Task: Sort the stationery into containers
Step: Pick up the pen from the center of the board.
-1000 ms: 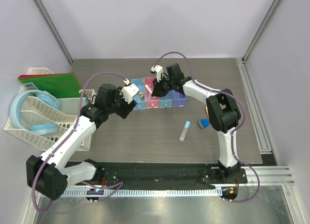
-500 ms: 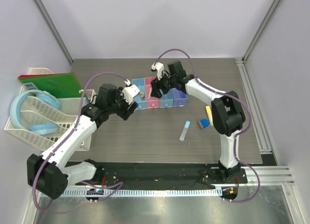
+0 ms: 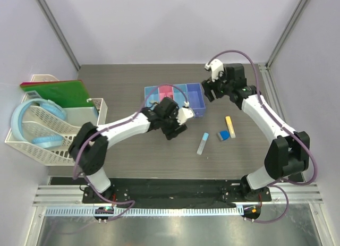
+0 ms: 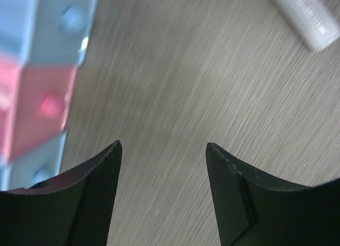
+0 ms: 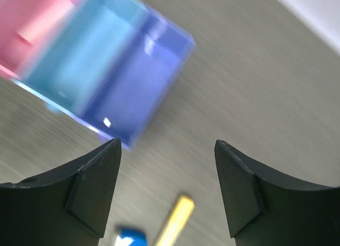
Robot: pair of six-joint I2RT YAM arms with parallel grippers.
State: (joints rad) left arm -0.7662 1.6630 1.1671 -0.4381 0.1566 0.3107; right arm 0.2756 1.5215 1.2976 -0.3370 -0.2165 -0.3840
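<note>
Now gaping empty, left tool (image 4: 163,147) and right tool (image 5: 167,145) alike, with the slanted tube (image 3: 202,143) just ahead-right of the left one.

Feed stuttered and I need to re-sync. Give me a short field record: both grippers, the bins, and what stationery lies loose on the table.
left gripper: open, empty, over bare table just in front of the bins
right gripper: open, empty, beside the purple end of the row
bins: four joined; light blue, pink, light blue, purple; a pale piece shows in the pink one, other contents unclear
loose items: pale blue tube, blue block, yellow stick
where: on the table in front of the bins, toward the right arm's side
</note>
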